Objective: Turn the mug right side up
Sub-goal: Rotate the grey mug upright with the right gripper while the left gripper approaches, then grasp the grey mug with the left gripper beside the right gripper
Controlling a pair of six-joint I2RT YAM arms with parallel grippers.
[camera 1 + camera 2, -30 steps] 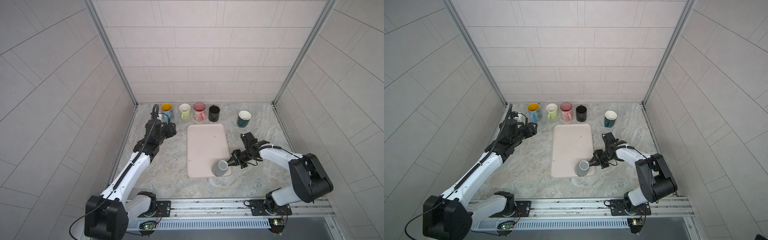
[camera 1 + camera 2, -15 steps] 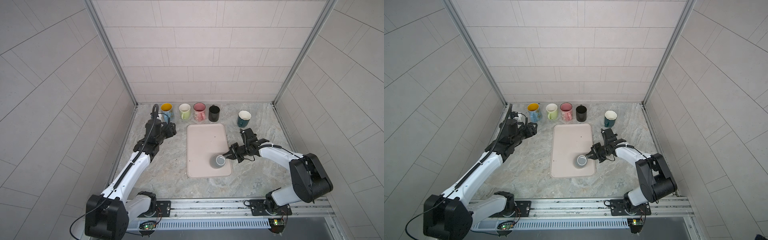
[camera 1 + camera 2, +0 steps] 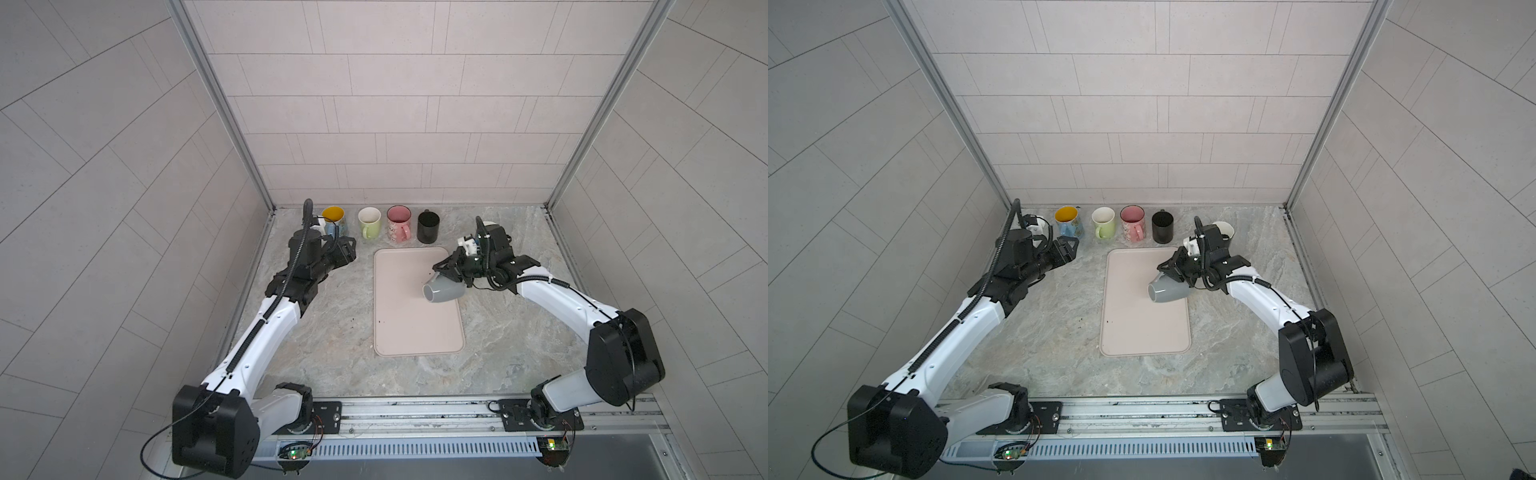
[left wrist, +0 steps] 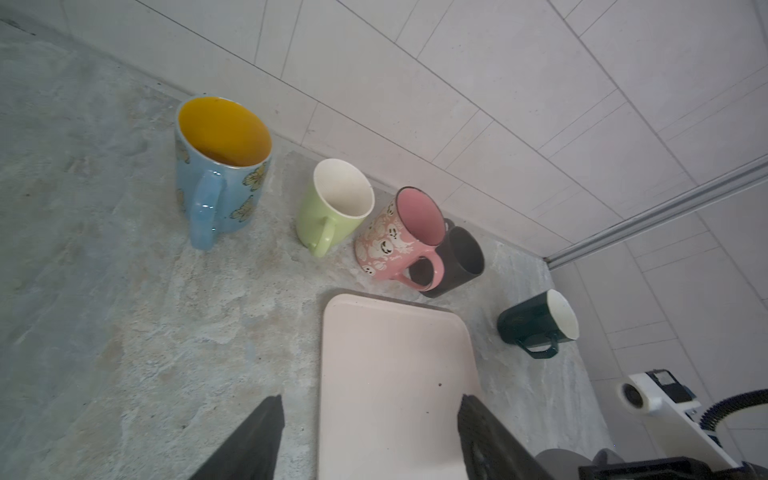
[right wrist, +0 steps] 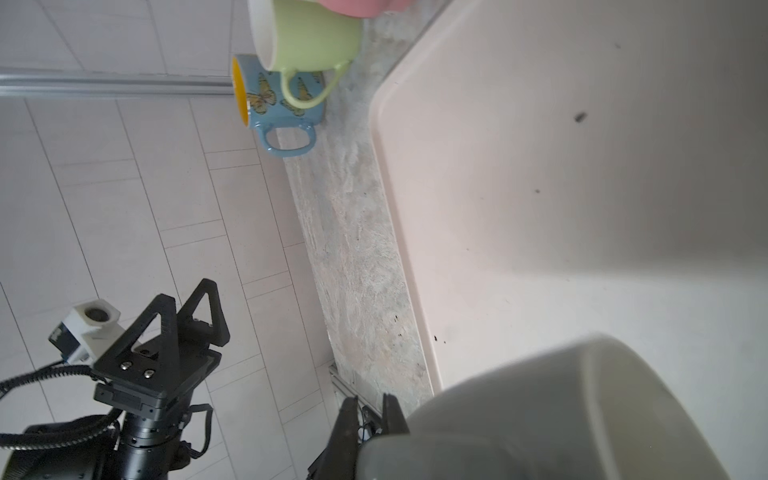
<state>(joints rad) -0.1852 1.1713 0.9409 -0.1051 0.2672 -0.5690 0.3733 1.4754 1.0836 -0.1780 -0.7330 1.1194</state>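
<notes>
**Grey mug sideways in R gripper, over tray**

Pink tray (image 3: 415, 332) lies under R gripper (image 3: 447, 273). R jaws are nearly closed, clamped on grey mug (image 3: 444, 289). The mug hangs just below the fingertips on its side, base twd L arm. Contact w/ tray: can't tell.

L gripper (image 3: 347, 251) is spread wide, holds nothing, well apart from the grey mug.

Just beyond L fingertips stands blue mug (image 3: 333, 222). Then green mug (image 3: 369, 224), pink mug (image 3: 399, 224) and black mug (image 3: 428, 226) in a row along back wall, all upright. Dark green mug (image 3: 1223, 229) is behind R gripper.

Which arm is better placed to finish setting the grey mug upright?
Right: the right gripper grips the grey mug, tilted over the tray. The left gripper stands open, far off.
</notes>
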